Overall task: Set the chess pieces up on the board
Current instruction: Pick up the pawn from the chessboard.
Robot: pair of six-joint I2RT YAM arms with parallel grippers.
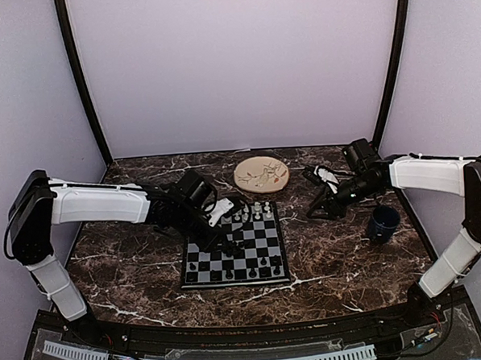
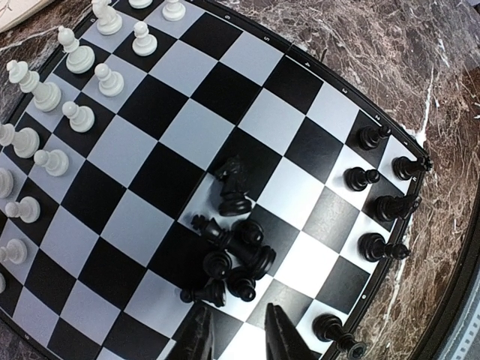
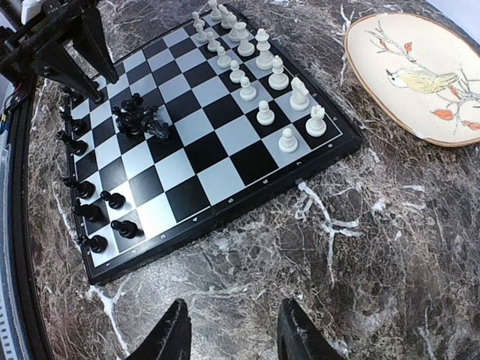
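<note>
Because the black pieces (image 2: 232,251) lie in a messy heap on the board (image 2: 187,127), some tipped over and touching, the left claw (image 2: 236,339) could pinch 2 at once or send 1 rolling. Its fingers (image 2: 198,334) are apart, just above the heap. A bump might also tip the black row (image 2: 375,202) standing along the board's rim. The white pieces (image 2: 75,82) stand at the board's other end, with many bare squares between. The right claw (image 3: 232,337) is spread apart too, over the table (image 3: 360,247) just off the board. The plate (image 3: 390,52) sits near the board's white end.
</note>
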